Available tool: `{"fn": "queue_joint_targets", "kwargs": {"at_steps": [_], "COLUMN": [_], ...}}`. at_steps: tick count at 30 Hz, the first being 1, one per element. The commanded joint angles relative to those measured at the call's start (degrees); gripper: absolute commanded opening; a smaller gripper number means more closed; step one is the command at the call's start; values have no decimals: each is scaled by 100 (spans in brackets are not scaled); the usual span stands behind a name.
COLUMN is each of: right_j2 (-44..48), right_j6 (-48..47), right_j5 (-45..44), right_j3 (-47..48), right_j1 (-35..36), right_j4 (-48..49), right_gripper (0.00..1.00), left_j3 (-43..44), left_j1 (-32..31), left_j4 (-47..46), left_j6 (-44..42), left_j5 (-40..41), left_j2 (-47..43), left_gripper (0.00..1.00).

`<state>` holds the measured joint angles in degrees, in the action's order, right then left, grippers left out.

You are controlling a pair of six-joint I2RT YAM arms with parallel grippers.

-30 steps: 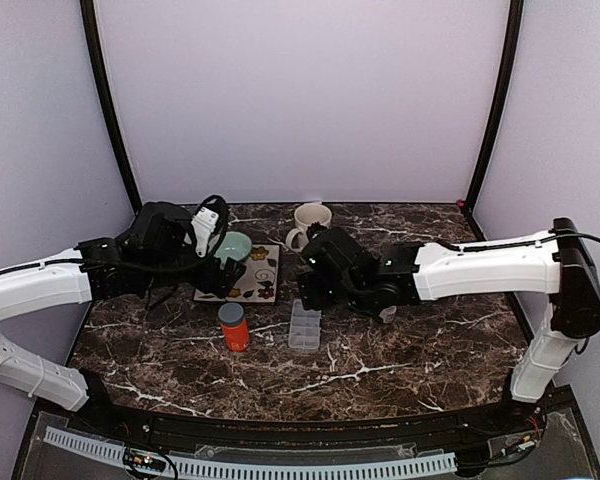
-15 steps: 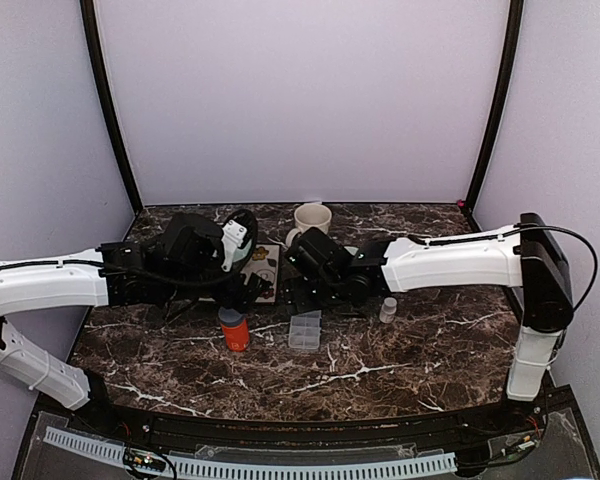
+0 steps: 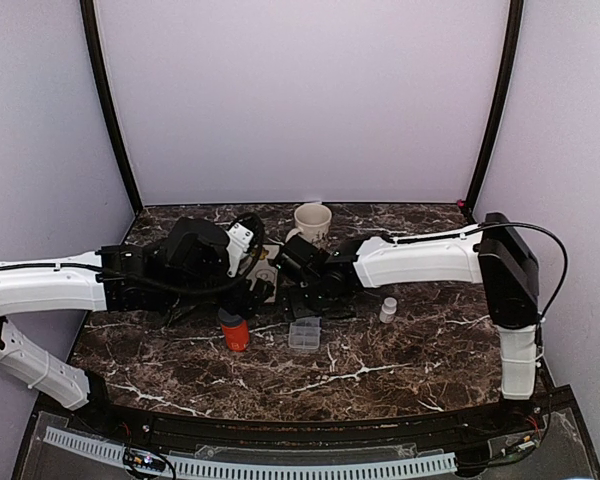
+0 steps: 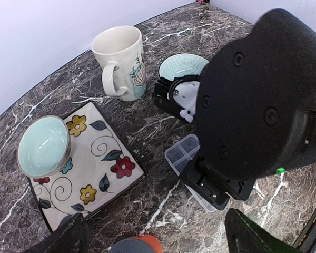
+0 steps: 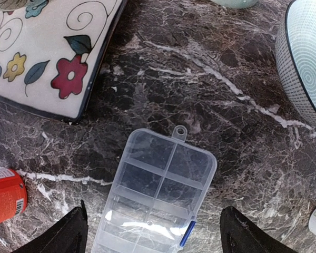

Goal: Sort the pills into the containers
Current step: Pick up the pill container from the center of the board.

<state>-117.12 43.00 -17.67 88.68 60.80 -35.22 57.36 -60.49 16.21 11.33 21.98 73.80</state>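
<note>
2 sets of fingers hang spread over the middle of the tabletop (image 3: pixel 400 360), and neither holds anything. The right fingers (image 5: pixel 242 232) stand wide apart above the pill box (image 5: pixel 155 195), 1 to each side of it in the wrist view, clear of it. The left fingers (image 4: pixel 71 237) are just as released, with the grey cap of the orange bottle (image 4: pixel 134 245) below the gap between them.

The pill box lies flat on bare marble between the orange bottle and a small white bottle (image 3: pixel 388 310), near a corner of the floral plate (image 4: pixel 89 168). Its lid looks shut, a blue latch (image 5: pixel 185 233) on 1 long edge, and its compartments look empty. No pills show in any view (the bowl on the plate (image 4: pixel 43 146) looks empty, the bowl by the mug (image 4: pixel 183 66) is half hidden), so I judge they are inside the orange bottle.

The step in hand seems to be readying box and bottle. The box looks light and likely to skate on polished stone, so the right fingers should press down on it while working the latch, not push sideways. The left fingers should close squarely on the bottle's body, keeping it upright. The arms are crowded, so moving 1 at a time is wise.
</note>
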Motion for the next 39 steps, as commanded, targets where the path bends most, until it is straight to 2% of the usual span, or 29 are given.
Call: {"fn": "queue_joint_targets", "kwargs": {"at_steps": [1,13,18,22,30,33,39], "right_j2": [-212,-753,-877,-957,-725,-432,199], "right_j6": [155,250,296,294,133,-92,-340], "right_j5": [97,414,512,656,877,959,1069], "right_j3": [273,719,687,608,406,344,272], "right_j1": [-109,-277,-318,-364,-384,-385,-392], "right_j4": [-273,-439,-428,-337,-58,152,353], "right_gripper": [87,92,90,84,55,52,54], "left_j3": [234,132,77,45,-69,-155,-312], "left_j1": [-93,-136,-136,-147,-147,-147,-147], "left_j4": [16,-98,-139,-167,-111,-88,-139], "left_j6": [-48,-63,-44,-9,164,270,428], "left_j5": [181,236,228,228,288,345,428], "left_j2": [-74,-111,-116,-96,-224,-369,-676], "left_gripper": [92,92,92,92,92,92,93]}}
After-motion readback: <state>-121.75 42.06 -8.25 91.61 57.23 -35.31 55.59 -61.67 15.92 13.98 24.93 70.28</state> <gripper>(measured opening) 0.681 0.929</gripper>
